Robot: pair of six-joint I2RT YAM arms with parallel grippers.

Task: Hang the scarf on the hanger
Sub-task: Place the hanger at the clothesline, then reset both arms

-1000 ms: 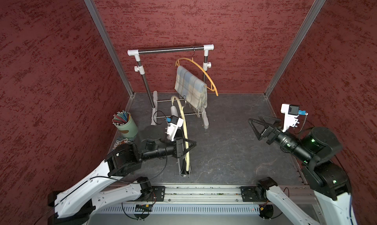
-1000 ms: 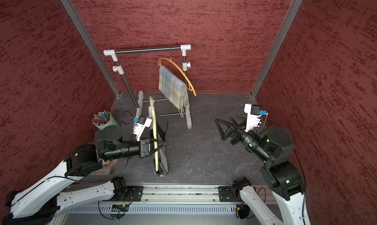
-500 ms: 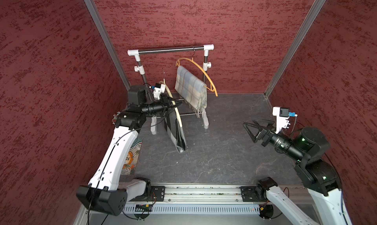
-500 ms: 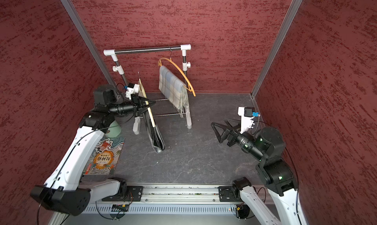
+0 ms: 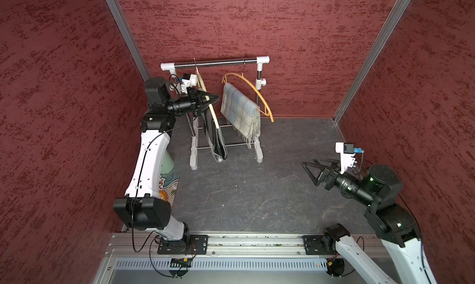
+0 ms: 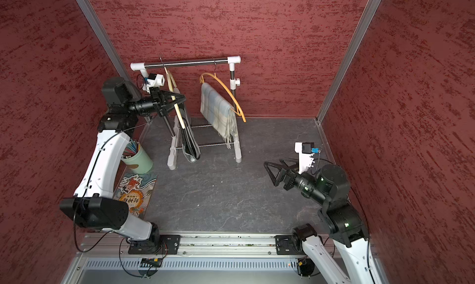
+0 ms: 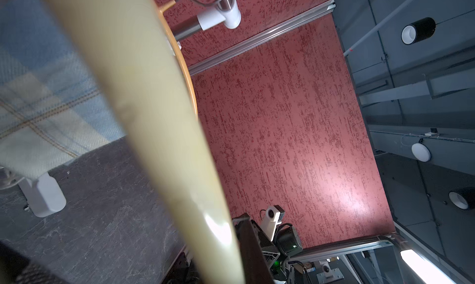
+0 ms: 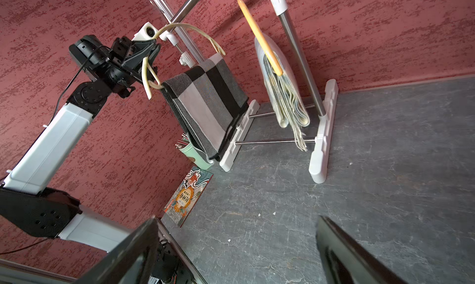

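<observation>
Left hand (image 5: 214,100): clenched on hanger (image 7: 154,115), upper middle of frame.
Right hand (image 5: 309,174): released, empty.
Scarf (image 8: 205,102): looks soft, light, may slip; grip hanger's stiff arm.

White link shells (image 5: 150,161), black joints (image 5: 142,213), thin black cables (image 5: 133,240), black triangular right gripper (image 5: 309,174)

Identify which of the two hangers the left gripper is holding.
The cream hanger, carrying the black-and-grey scarf; the orange hanger with the pale plaid scarf hangs untouched from the rail.
</observation>
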